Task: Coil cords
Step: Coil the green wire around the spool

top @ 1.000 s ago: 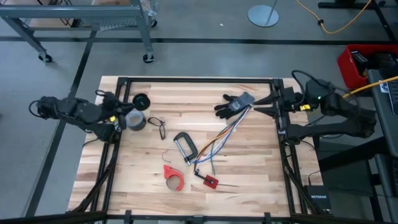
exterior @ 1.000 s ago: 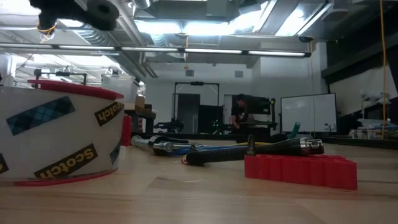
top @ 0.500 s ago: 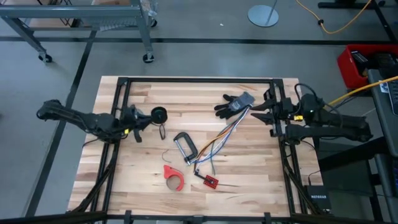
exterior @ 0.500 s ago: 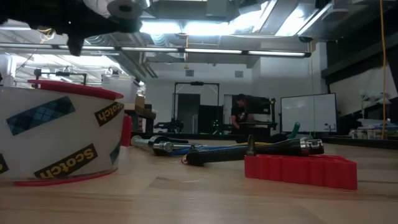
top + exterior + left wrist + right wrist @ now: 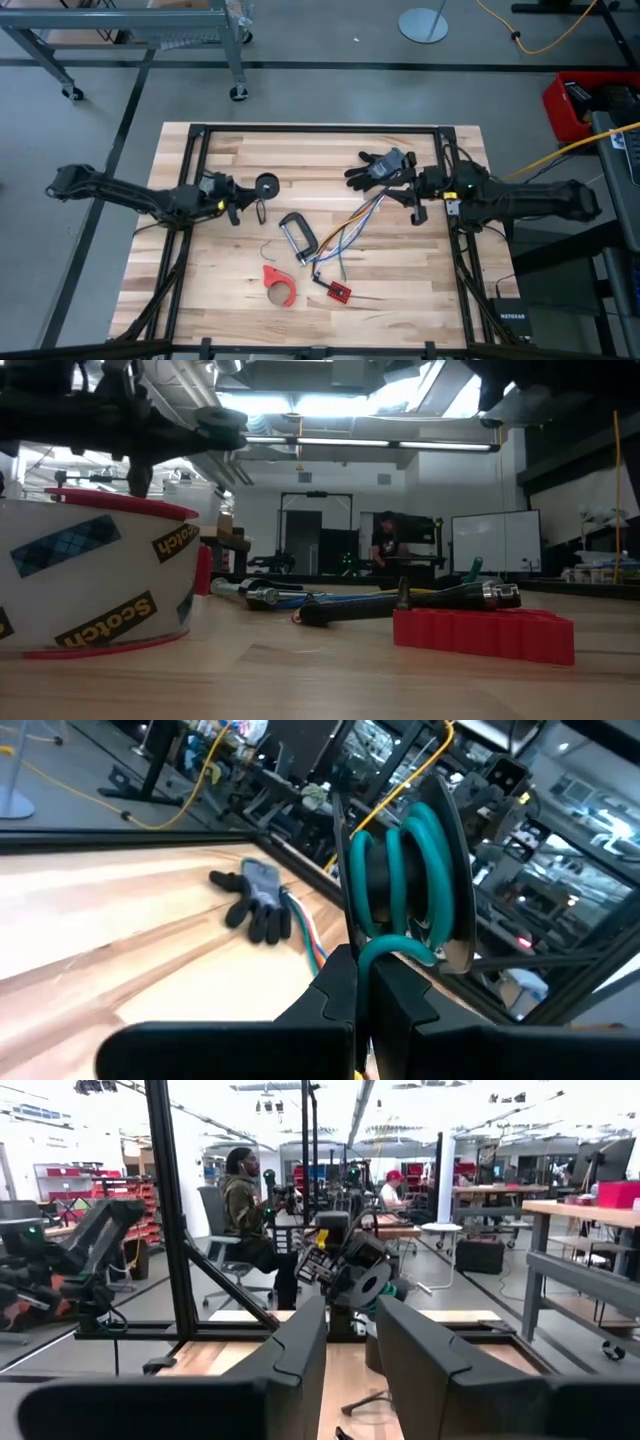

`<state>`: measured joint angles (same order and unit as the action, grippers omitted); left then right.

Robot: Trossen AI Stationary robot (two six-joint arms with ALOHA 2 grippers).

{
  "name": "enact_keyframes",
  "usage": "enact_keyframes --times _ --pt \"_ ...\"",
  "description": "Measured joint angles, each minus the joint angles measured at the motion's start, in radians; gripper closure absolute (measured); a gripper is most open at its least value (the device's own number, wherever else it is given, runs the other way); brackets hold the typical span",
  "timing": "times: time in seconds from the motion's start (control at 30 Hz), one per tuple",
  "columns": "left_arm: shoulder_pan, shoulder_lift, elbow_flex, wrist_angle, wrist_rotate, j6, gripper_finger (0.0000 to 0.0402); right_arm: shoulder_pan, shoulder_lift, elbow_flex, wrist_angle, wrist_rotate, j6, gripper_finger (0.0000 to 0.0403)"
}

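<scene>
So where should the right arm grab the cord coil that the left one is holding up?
Probably the free rim of the cord coil, coming in level from the right arm's side. The left gripper pinches the rim nearest its own arm, and the coil hangs tilted above the table, so the opposite edge is exposed. The open right gripper could put one of its fingers above it and one below.

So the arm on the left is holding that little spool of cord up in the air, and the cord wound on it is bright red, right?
Not quite. The left gripper does hold the spool up off the table, but the left wrist view shows the cord on it is green, not red.
</scene>
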<state>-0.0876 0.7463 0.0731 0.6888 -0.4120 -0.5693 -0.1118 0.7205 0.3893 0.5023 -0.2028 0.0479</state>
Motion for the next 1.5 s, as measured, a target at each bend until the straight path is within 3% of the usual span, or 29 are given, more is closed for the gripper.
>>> enact_keyframes --times 0.2,0.5,0.73,1.1,1.5 --pt "0.036 0.194 0.04 0.122 0.04 -0.027 0.0401 0.0 0.114 0.0 0.097 0.0 0.005 0.0306" --pt "0.07 0.519 0.187 0.121 0.1 -0.191 0.0401 0.0 0.253 0.0 0.201 0.0 0.035 0.0306" --pt "0.112 0.704 0.247 0.115 0.156 -0.357 0.0401 0.0 0.329 0.0 0.204 0.0 0.084 0.0306" --pt "0.176 0.833 0.254 0.105 0.252 -0.657 0.0401 0.0 0.367 0.0 0.21 0.0 0.087 0.0306" --pt "0.298 0.848 0.261 -0.032 0.294 -0.734 0.0401 0.0 0.366 0.0 0.211 0.001 0.086 0.0306"
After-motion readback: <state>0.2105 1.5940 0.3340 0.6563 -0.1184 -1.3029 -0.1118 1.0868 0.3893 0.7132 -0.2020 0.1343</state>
